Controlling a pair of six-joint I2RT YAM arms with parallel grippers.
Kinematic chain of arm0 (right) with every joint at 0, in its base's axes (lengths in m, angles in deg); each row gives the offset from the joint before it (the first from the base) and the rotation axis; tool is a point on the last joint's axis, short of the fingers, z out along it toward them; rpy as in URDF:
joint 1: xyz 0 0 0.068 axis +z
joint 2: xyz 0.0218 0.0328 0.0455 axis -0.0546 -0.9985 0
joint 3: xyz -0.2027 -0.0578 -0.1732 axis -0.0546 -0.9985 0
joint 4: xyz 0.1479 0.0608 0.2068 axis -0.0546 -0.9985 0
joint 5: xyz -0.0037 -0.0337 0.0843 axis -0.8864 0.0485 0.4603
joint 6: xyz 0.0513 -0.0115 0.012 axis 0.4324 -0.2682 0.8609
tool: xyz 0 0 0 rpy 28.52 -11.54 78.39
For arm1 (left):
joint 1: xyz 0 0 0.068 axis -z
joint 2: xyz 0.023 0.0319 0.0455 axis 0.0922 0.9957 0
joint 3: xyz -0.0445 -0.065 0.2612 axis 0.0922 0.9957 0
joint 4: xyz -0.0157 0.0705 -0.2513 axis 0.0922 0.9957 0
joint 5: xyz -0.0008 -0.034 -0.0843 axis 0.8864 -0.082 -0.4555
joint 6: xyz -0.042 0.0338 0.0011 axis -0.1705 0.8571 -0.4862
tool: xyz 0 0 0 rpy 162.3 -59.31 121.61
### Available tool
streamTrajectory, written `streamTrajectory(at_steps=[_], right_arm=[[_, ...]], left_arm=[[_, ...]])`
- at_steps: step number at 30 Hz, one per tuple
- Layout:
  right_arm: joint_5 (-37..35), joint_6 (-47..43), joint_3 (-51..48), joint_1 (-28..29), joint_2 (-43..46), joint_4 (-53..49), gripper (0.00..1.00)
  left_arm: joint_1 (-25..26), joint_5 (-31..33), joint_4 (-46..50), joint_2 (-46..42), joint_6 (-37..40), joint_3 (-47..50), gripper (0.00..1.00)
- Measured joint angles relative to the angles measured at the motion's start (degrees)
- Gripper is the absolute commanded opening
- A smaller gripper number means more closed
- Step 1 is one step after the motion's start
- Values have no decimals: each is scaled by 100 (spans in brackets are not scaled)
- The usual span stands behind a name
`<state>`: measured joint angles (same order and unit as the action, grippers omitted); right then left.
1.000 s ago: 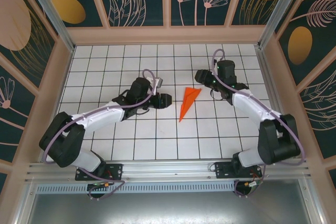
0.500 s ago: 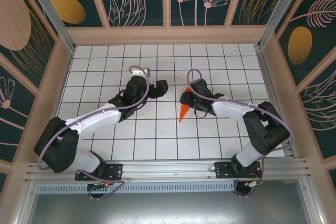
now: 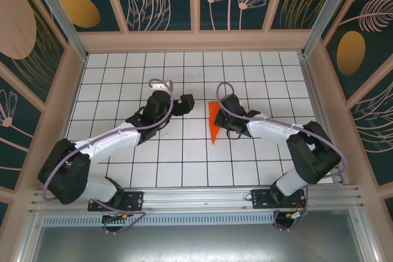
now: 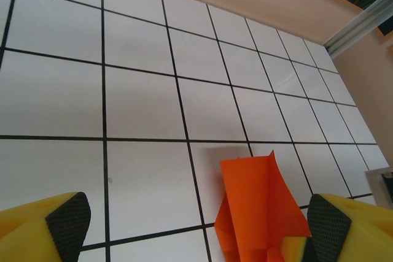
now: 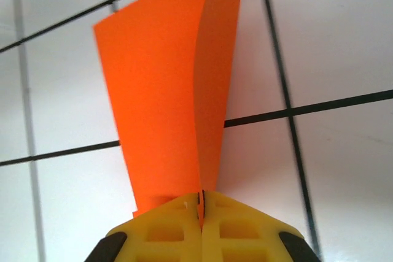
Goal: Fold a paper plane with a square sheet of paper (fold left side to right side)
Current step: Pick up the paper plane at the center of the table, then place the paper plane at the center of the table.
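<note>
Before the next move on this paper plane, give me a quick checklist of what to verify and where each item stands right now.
1. Right gripper shut on the plane: ok.
2. Grip sits on the middle fold, a flap on either side: ok.
3. Left gripper open: ok.
4. Left gripper apart from the plane, seen from the top: ok.
5. Plane lifted off the table: cannot tell.
6. Creases even on both sides: cannot tell.

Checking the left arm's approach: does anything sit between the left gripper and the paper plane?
Nothing visible does: just gridded table lies between the open left gripper and the orange paper plane. The right gripper is shut on it from the other side.
</note>
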<state>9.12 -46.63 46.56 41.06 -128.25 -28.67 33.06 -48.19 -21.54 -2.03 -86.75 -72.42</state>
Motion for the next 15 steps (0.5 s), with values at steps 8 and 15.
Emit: streamTrajectory(at_steps=[8, 15], right_arm=[[1327, -181, -199, 144, 708, 1027, 0], [1947, -201, -815, -59, -11, 1644, 7]], left_arm=[[0, 590, 177, -734, 177, 0, 98], [0, 704, 184, -920, 219, 22, 98]])
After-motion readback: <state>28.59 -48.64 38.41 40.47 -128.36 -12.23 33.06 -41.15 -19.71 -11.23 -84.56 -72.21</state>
